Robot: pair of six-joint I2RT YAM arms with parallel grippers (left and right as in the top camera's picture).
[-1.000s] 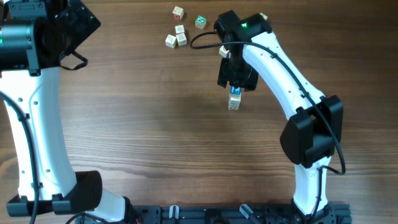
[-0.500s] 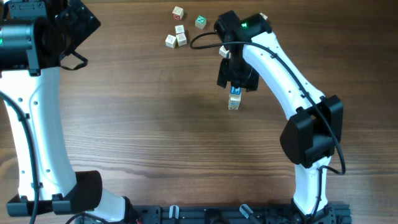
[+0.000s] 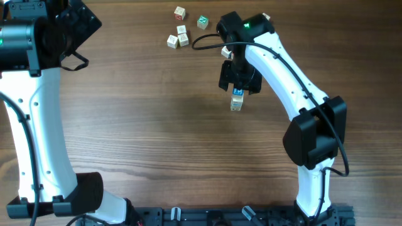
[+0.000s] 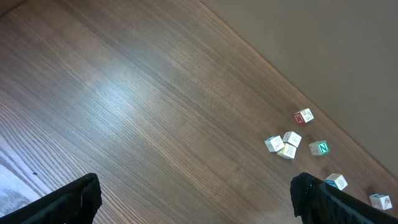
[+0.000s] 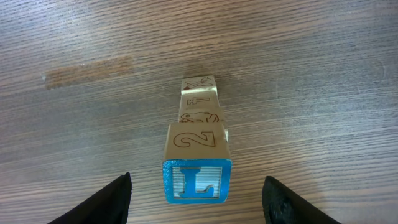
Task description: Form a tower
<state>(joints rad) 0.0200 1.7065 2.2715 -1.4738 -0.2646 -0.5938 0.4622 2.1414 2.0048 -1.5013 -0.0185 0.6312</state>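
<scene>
Grained wooden table (image 3: 157, 138), square-edged letter-cube tower (image 5: 198, 155)

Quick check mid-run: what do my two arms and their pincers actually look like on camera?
The left arm and right arm have white shells with black joint housings. A thin black cable runs along each. A small green light glows near each wrist. The left pincer and right pincer are black, with broad dark fingers.
</scene>
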